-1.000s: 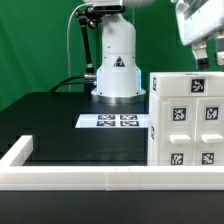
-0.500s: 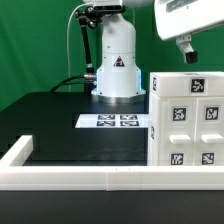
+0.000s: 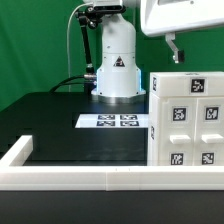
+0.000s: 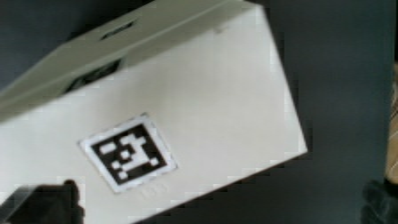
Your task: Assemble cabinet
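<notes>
The cabinet [image 3: 186, 121] is a white boxy unit standing on the black table at the exterior view's right, with several square tags on its faces. My gripper [image 3: 176, 50] hangs above the cabinet's top, apart from it. In the wrist view, the cabinet's white top face [image 4: 196, 95] with one tag [image 4: 128, 152] fills most of the picture. The gripper [image 4: 214, 205] is open and empty there, with one dark finger [image 4: 43, 204] at each side edge of the view.
The marker board [image 3: 118, 121] lies flat on the table in front of the robot's white base [image 3: 118, 70]. A long low white border rail [image 3: 90, 178] runs along the near edge and turns back at the exterior view's left [image 3: 18, 152].
The gripper has turned in place over the cabinet's top. The cabinet has not moved.
</notes>
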